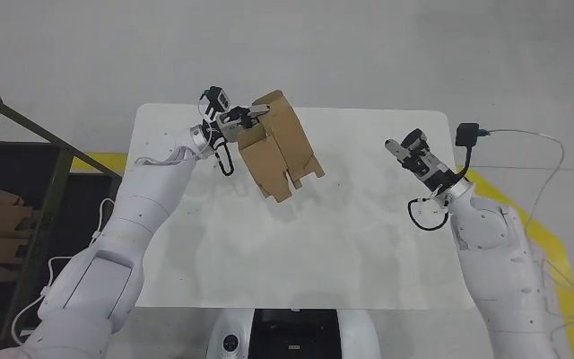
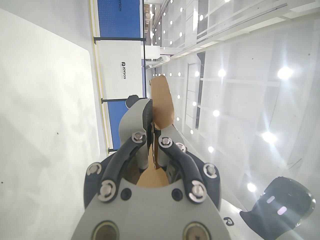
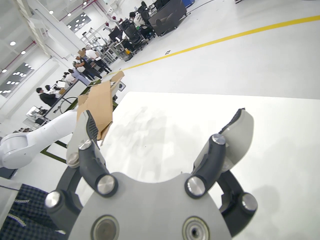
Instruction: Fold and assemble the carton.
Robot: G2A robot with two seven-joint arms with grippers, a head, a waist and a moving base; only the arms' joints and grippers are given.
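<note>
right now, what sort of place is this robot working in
Probably a large factory or robotics lab hall: a yellow floor line, rows of high ceiling lights, and desks with monitors and office chairs beyond the white table.

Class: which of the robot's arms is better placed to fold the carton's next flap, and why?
Probably the right: the right gripper is open and empty above the table, while the left gripper is shut on the carton, holding it up.
</note>
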